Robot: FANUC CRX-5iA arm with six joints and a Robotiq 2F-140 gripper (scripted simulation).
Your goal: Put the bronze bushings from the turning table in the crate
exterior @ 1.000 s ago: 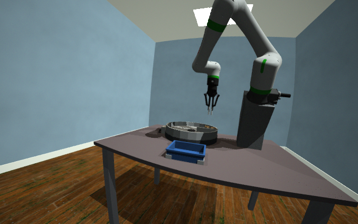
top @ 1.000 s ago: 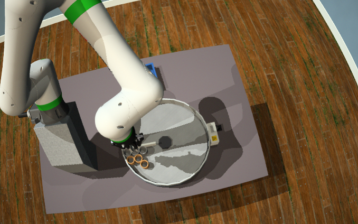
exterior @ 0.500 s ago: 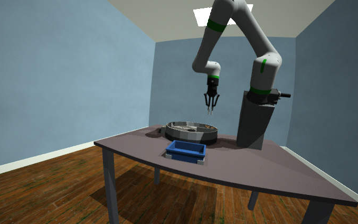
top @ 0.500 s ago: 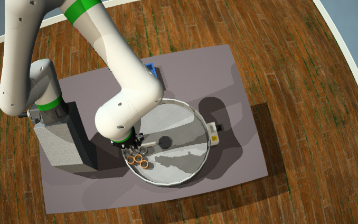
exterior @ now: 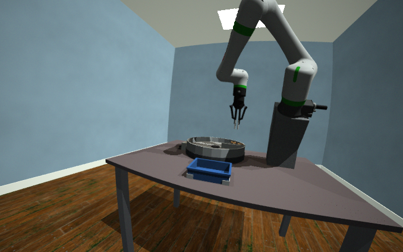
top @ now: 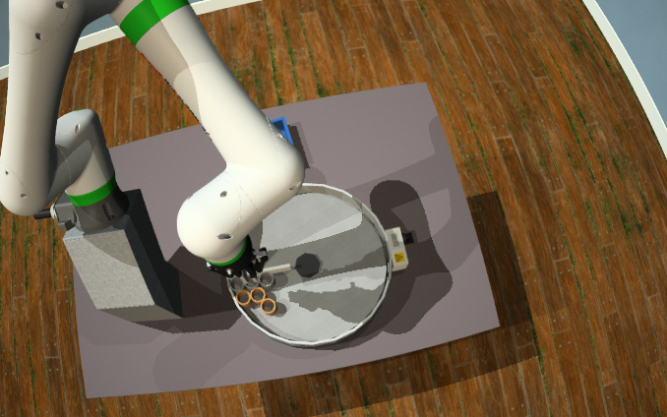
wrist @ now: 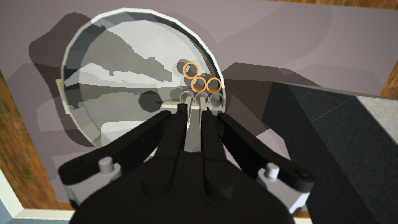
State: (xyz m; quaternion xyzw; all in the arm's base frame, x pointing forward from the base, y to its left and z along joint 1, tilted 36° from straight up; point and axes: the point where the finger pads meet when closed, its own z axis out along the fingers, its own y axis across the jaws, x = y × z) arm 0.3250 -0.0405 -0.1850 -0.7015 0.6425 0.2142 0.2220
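Table [top: 170, 362] [exterior: 275, 188] [wrist: 280, 35]: mauve!
Crate [top: 286, 129] [exterior: 209, 177]: near a long edge.
Bronze bushings [top: 269, 314] [exterior: 235, 142] [wrist: 183, 70]: three, on the turntable [top: 316, 339] [exterior: 209, 153] [wrist: 64, 75].
End effector [top: 251, 275] [exterior: 236, 127] [wrist: 195, 104]: up above, slightly open, holding nothing!

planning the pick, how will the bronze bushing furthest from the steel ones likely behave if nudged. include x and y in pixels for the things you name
This bronze bushing [top: 274, 306] [wrist: 184, 73] looks like a rigid metal ring, so it probably won't flex. Lying flat on its end, it would likely slide rather than roll.

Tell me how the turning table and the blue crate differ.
The turning table is round; the crate is rectangular. The turning table is mostly grey, while the crate is blue. The turning table is wider than the crate. Both have raised walls and open tops.
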